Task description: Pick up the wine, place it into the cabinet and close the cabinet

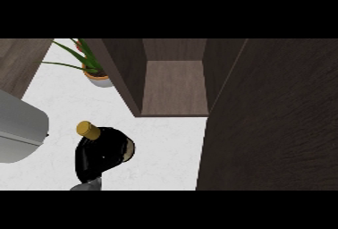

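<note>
Wine (88,129) clasped in curled left hand (102,154).

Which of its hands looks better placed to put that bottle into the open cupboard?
The left hand. It is the only hand in view, and it is already curled round the wine bottle, below and left of the open cabinet. The right hand does not show.

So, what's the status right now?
Left hand shut on wine bottle; right hand unseen. Bottle not yet in cabinet. Cabinet open, nothing between.
</note>
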{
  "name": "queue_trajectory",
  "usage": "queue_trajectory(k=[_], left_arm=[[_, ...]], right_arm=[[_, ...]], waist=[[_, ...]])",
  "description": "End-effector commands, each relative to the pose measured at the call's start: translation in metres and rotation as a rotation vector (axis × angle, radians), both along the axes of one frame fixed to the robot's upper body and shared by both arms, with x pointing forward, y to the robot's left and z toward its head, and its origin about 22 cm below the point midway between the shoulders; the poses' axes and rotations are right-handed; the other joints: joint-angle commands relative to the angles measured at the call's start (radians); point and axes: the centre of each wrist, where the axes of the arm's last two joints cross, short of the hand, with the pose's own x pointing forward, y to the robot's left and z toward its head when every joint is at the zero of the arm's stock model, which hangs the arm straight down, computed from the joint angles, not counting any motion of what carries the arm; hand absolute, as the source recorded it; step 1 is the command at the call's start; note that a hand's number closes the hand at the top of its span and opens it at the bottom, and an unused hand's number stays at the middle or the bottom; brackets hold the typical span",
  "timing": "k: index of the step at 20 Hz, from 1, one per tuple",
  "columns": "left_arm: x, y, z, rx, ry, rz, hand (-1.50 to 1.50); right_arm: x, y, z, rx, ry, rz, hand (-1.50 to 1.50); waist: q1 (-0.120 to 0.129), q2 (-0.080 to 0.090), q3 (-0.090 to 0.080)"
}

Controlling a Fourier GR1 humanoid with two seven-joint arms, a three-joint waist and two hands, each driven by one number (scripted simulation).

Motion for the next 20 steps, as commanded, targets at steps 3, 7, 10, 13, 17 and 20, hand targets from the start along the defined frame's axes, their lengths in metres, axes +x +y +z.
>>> queue_trajectory(k=[3, 7, 10, 13, 17, 20], left_arm=[[-0.002, 0.056, 0.01, 0.068, 0.05, -0.338, 1.5], [0.004, 0.096, 0.018, 0.151, 0.005, -0.386, 1.5], [0.004, 0.09, 0.01, 0.166, -0.056, -0.374, 1.5], [0.006, 0.106, 0.027, 0.236, -0.116, -0.325, 1.5], [0.001, 0.094, 0.052, 0.253, -0.196, -0.305, 1.5], [0.018, 0.075, 0.072, 0.143, -0.215, -0.379, 1.5]], right_arm=[[-0.016, -0.004, 0.01, 0.024, -0.055, 0.02, -1.5], [-0.017, -0.004, 0.007, 0.009, -0.052, 0.043, -1.5], [-0.029, -0.001, 0.004, 0.029, -0.022, 0.037, -1.5], [-0.031, 0.001, 0.006, 0.043, -0.047, 0.033, -1.5], [-0.026, -0.01, -0.002, 0.02, -0.028, 0.037, -1.5], [-0.027, -0.001, 0.006, 0.033, -0.022, 0.052, -1.5]], waist=[[-0.007, 0.0, -0.001], [-0.001, 0.002, -0.001], [-0.002, 0.002, -0.001], [0.0, 0.0, -0.001], [0.007, -0.001, 0.0], [0.006, -0.001, -0.001]])
